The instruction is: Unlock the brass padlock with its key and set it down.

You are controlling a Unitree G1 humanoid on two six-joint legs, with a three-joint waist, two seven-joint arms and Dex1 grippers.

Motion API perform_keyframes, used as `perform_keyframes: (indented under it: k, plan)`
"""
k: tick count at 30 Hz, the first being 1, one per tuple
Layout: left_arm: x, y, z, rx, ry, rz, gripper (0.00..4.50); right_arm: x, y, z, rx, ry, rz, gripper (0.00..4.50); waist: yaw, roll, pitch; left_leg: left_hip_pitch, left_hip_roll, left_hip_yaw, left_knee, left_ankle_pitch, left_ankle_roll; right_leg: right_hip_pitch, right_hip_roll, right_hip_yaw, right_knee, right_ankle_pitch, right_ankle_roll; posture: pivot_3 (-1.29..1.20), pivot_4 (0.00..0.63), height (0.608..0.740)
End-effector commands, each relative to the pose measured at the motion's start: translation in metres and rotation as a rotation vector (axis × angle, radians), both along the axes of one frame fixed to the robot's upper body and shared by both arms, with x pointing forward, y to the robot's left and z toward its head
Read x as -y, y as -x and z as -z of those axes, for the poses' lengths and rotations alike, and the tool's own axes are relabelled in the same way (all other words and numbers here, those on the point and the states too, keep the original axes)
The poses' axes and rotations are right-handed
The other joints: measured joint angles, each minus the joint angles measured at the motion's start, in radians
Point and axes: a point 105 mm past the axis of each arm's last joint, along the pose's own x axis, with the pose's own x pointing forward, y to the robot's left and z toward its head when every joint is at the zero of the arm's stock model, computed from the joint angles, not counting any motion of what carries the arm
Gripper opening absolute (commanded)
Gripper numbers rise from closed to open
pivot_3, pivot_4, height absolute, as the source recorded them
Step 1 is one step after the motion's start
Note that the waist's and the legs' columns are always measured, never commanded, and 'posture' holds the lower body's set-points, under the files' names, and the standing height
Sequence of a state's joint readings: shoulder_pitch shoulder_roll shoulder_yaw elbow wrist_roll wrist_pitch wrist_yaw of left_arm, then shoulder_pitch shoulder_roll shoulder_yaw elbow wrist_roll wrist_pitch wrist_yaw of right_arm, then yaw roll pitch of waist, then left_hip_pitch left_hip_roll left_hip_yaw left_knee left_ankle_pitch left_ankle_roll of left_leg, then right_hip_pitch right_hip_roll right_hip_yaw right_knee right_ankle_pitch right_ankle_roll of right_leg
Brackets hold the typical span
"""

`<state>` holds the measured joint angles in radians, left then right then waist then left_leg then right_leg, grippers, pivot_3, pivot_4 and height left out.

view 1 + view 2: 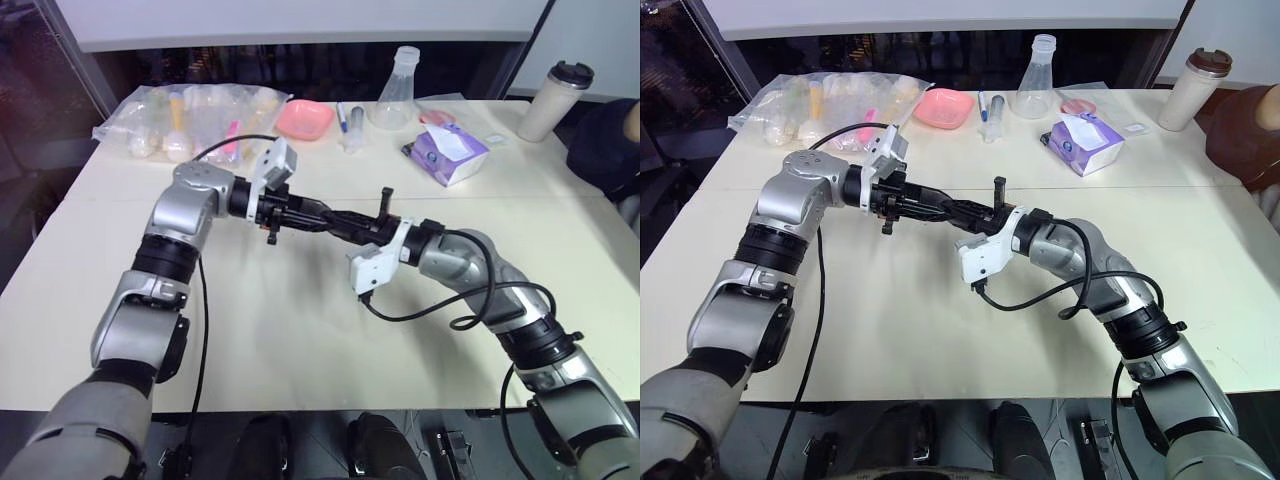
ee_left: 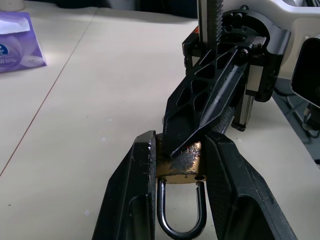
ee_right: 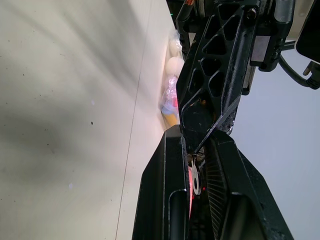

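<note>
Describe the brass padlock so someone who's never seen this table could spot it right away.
Over the middle of the cream table, the two arms meet tip to tip. The left gripper clamps the brass padlock between its black fingers. It is the one yellow-gold thing there, with a thin silvery shackle loop.

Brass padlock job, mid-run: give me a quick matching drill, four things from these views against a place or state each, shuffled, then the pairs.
Things:
1. brass padlock
2. left gripper
3. pink dish
4. tissue box

Places or states:
A. at the table's far edge, beside the plastic bags
B. shut on the padlock body
C. purple, on the table beyond the right arm
D. shackle loop open, hanging out of the fingers

Pairs: 1-D, 2-B, 3-A, 4-C
</note>
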<state>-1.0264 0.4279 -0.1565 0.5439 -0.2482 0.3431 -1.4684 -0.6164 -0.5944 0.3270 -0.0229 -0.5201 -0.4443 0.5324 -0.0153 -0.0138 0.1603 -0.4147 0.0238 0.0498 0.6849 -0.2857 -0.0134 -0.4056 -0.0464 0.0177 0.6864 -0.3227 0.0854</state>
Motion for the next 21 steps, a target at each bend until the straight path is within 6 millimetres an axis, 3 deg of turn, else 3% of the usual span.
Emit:
perform_keyframes:
  k: [1,4,5,6,13,21]
  plan:
    - [-0.001,0.002,-0.010,0.073,0.006,0.006,2.62,-0.003,0.003,-0.013,0.040,-0.029,-0.014,0.00,0.000,0.000,0.000,0.000,0.000,0.000,0.000,0.000,0.000,0.000,0.000,0.000,0.000,0.000,0.000,0.00,0.150,0.715]
    - [-0.012,0.002,-0.013,0.079,0.011,-0.017,3.94,-0.002,0.003,-0.012,0.038,-0.030,-0.009,0.00,-0.001,0.000,0.000,0.000,0.000,0.000,0.000,0.000,0.000,0.000,0.000,0.000,0.000,0.000,0.000,0.00,0.150,0.715]
    - [-0.017,0.001,-0.015,0.077,0.017,-0.031,3.99,-0.002,0.003,-0.012,0.036,-0.031,-0.007,0.00,-0.001,0.000,0.000,0.000,0.000,0.000,0.000,0.000,0.000,0.000,0.000,0.000,0.000,0.000,0.000,0.00,0.150,0.715]
    - [-0.021,0.001,-0.016,0.075,0.021,-0.041,4.38,-0.002,0.003,-0.012,0.035,-0.033,-0.005,0.00,-0.001,0.000,0.000,0.000,0.000,0.000,0.000,0.000,0.000,0.000,0.000,0.000,0.000,0.000,0.000,0.00,0.150,0.715]
    - [-0.047,0.005,-0.039,0.060,0.087,-0.113,4.38,0.002,0.002,-0.010,0.024,-0.028,0.005,0.00,-0.002,0.000,0.000,0.000,0.000,0.000,0.000,0.000,0.000,0.000,0.000,0.000,0.000,0.000,0.000,0.00,0.150,0.715]
    - [-0.050,0.010,-0.040,0.070,0.093,-0.131,4.38,0.004,-0.001,-0.012,0.022,-0.030,0.010,0.00,0.000,0.000,0.000,0.000,0.000,0.000,0.000,0.000,0.000,0.000,0.000,0.000,0.000,0.000,0.000,0.00,0.150,0.715]
